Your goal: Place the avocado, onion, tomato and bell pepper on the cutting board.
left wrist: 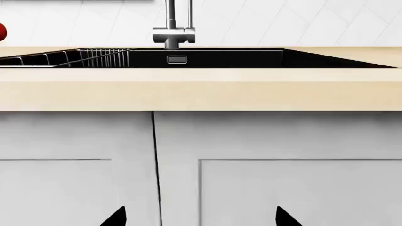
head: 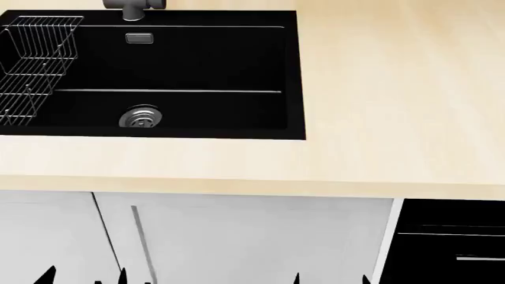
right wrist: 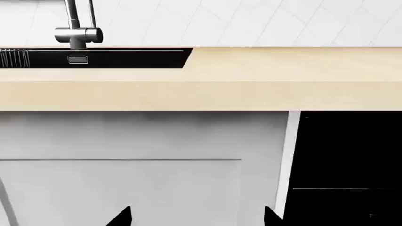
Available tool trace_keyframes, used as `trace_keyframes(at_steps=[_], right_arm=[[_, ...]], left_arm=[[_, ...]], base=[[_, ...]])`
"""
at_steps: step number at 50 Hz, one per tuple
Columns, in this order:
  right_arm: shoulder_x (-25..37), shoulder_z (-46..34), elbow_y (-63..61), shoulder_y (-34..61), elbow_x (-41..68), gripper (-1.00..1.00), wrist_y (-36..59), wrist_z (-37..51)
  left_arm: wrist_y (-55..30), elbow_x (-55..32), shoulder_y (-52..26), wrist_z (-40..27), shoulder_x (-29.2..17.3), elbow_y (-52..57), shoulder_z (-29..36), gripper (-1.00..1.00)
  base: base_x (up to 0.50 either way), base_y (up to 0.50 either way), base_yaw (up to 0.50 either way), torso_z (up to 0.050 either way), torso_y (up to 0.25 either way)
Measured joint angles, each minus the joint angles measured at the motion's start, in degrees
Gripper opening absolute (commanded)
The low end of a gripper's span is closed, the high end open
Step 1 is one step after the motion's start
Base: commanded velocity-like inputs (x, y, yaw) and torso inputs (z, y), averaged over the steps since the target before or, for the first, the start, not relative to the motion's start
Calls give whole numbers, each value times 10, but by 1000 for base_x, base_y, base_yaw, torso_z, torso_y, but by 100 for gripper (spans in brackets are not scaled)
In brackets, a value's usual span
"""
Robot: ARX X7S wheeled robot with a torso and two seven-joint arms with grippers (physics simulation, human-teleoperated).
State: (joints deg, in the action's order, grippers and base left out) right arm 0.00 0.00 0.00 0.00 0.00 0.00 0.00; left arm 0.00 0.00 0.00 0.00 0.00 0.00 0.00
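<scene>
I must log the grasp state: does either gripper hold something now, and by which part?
Nothing is held. The left gripper and the right gripper are open and empty, facing the cabinet fronts.

Landmark: the black rectangular sink basin (head: 197, 65), set into the pale beige wooden countertop (head: 394, 89). Silver wire dish rack (head: 32, 65) sits inside the sink at its left end. Round metal drain (head: 142, 116) lies in the sink floor, toward the front. Grey metal faucet (head: 132, 7) stands behind the sink at the rear rim. Bare countertop extends right of the sink and before it. White panelled cabinet doors (head: 236, 236) hang below the sink front; a black appliance front (head: 450, 242) lies below and right of the sink. A red round object (left wrist: 2, 32), cut by the frame edge, sits beyond the sink's rack end.
</scene>
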Motion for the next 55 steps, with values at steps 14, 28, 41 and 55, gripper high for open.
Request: trace_keyframes(at_steps=[14, 28, 41, 55], right_arm=[[16, -17, -2, -1, 18, 100, 5, 19], [31, -35, 1, 3, 35, 100, 11, 37], [41, -48, -1, 4, 44, 100, 11, 51], [51, -60, -1, 5, 50, 100, 11, 64]], left_arm=[[-3, -14, -1, -18, -15, -1, 19, 100], [-5, -31, -3, -36, -30, -3, 36, 100], [-4, -41, -2, -49, -41, -1, 48, 100], [0, -51, -3, -61, -51, 0, 58, 100]], base=[[0, 26, 0, 0, 0], [0, 368, 0, 0, 0], [0, 460, 0, 0, 0], [0, 497, 0, 0, 0]])
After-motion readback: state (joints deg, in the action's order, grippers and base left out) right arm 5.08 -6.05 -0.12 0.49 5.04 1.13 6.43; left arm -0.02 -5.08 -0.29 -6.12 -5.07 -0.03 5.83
